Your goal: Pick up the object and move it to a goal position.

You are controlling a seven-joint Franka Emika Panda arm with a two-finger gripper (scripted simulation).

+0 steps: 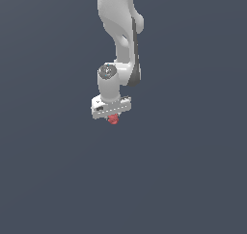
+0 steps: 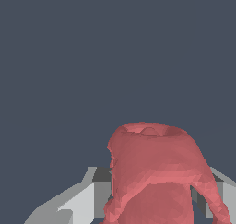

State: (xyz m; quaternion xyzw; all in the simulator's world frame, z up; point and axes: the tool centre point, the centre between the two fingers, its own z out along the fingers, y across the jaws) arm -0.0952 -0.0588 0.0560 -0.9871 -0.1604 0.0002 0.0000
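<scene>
In the exterior view the scene is a plain dark grey-blue ground [image 1: 53,180], flat and unmarked from the exterior view's left across to the middle. There the white arm [image 1: 120,31] comes down from the upper edge, bends at a rounded joint with a dark cap, and ends in a short wrist pointing downward. Below the wrist sits the wide white body of the gripper [image 1: 113,117], tilted slightly so that its end toward the exterior view's right rides a little higher. Just under it pokes the object [image 1: 113,120] — a small red lump, far smaller than the gripper's body, with only its lower round end showing. To the exterior view's right of the arm there is the same bare ground.

The wrist view shows the red object [image 2: 156,177] close up — lumpy, with a hollowed rounded end facing away from the camera. A pale grey finger [image 2: 87,202] lies against one flank and a second one shows at the opposite flank, so the gripper appears clamped on the object, though the contact points themselves are partly hidden by the red bulk.
</scene>
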